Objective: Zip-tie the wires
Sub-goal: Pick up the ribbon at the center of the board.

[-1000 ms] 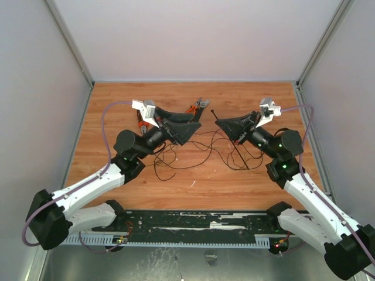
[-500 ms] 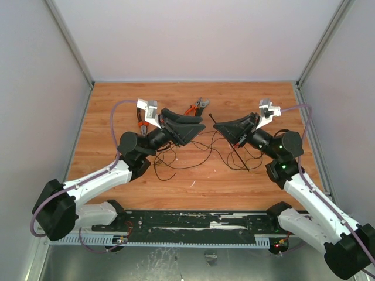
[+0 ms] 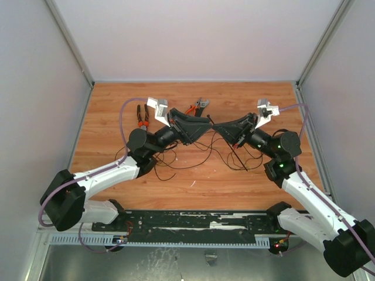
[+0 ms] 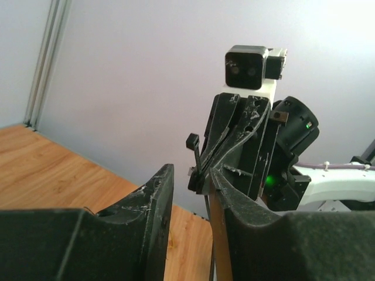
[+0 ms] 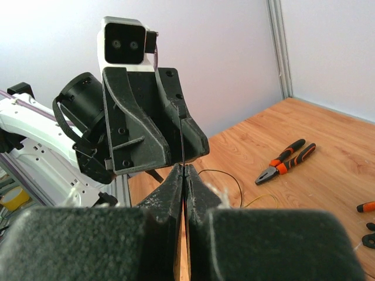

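The zip tie [image 4: 197, 157] is clamped between the pressed-together fingers of the right end effector [image 5: 183, 170], its head end reaching between the parted fingers of the left end effector [image 4: 192, 171], both raised above the wires [image 3: 176, 168] lying on the worktop [image 3: 111, 111].

Bright and even, lit softly from above. Faint, diffuse shadows on the bench [image 3: 99, 117], centre of the overhead frame. Sharp overhead. Blurred at the bottom of the wrist frames on the near left hand [image 4: 190, 172] and right hand [image 5: 183, 170]; crisp farther up.
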`<action>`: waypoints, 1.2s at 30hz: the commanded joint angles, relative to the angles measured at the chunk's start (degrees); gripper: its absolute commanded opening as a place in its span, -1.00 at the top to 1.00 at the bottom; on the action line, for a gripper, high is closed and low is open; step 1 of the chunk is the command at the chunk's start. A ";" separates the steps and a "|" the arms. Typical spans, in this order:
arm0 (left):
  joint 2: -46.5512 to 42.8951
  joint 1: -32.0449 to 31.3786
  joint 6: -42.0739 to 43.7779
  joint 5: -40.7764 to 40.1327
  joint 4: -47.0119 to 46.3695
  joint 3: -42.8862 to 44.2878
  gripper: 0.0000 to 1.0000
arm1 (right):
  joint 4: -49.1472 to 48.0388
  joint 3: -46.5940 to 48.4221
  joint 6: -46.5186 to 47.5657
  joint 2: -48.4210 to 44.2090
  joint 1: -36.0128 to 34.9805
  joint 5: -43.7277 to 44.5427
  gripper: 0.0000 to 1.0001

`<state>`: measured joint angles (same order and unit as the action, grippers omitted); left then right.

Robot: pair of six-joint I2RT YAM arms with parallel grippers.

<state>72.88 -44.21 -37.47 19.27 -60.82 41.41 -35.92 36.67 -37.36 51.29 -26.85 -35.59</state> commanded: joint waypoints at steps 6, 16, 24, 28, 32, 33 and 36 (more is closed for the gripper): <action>1.57 -1.26 1.16 0.77 -4.33 3.83 0.44 | -2.11 -1.58 -0.80 0.33 -0.17 -0.41 1.00; 2.07 -1.75 1.43 1.38 -4.42 4.25 0.89 | -2.68 -1.90 -1.57 0.39 -0.43 -0.29 1.00; 2.44 -1.85 1.82 1.21 -4.44 5.00 1.00 | -0.59 -1.87 -1.20 0.74 -0.54 -0.34 1.00; 0.95 -1.85 3.94 0.25 -1.70 5.58 1.00 | 2.81 -2.01 0.54 -0.19 -0.49 -0.16 0.73; -0.36 -1.85 5.83 0.37 1.81 6.37 1.00 | 5.84 -2.56 1.86 -2.28 -0.54 0.62 0.69; -0.59 -1.85 6.27 0.41 2.56 6.54 1.00 | 6.06 -2.65 1.86 -2.54 -0.45 0.49 0.70; -1.13 -1.85 7.23 0.55 4.61 7.04 1.00 | 7.29 -2.62 2.26 -3.21 -0.43 0.43 0.82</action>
<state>73.67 -45.54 -32.91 19.40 -58.37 46.19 -31.35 34.50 -36.84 49.65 -27.05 -35.53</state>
